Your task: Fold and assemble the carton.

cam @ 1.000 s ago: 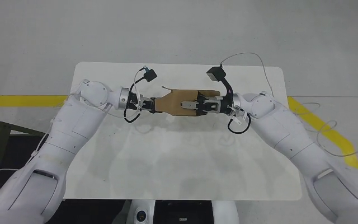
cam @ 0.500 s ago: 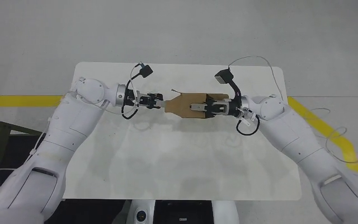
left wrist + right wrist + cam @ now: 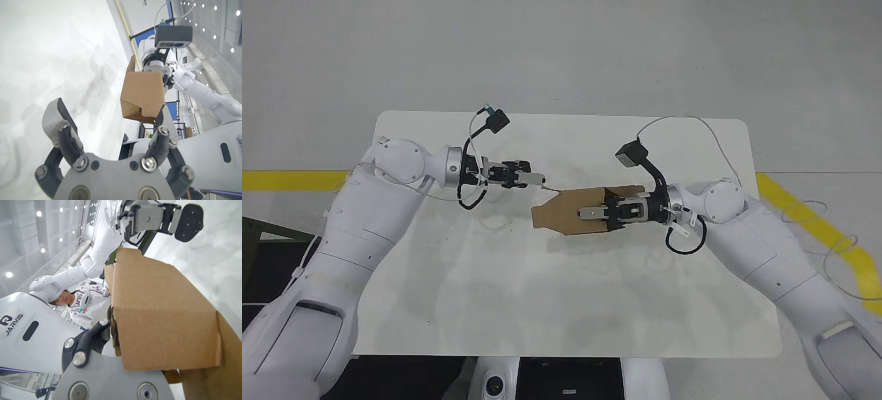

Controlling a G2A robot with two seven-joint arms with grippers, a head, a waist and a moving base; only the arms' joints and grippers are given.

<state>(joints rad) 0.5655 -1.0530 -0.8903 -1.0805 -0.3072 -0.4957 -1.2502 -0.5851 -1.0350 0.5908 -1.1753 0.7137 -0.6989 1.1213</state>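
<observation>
Over the middle of the white table [image 3: 542, 300], seen from above, the brown carton [image 3: 567, 212] lies lengthwise between my two arms, nearer the right one. The right gripper [image 3: 587, 213] reaches in from the carton's right end. One pale finger lies flat along the top panel, and the jaws are closed on the cardboard. The left gripper [image 3: 534, 180] sits toward the far side of the table, near the carton's left end but apart from it.

From above the carton looks almost flat. The left wrist view gives it depth: the carton [image 3: 141, 94] is a squared-up tube, and the end facing that camera has flaps partly folded in with a notch between them. One loose flap stands out at the far end. This view also shows the left gripper [image 3: 111, 115] with its jaws spread wide and nothing between them, its ribbed pads [image 3: 64, 111] bare. The right arm's wrist camera [image 3: 173, 36] sits beyond the carton.

The right wrist view is the close one. Here the carton [image 3: 160, 317] is pressed against the gripper's base, and I can see a creased corner and a ragged cut edge. The left gripper [image 3: 187, 224] shows farther off, past the carton's far end. I cannot tell whether the carton touches the table.
</observation>
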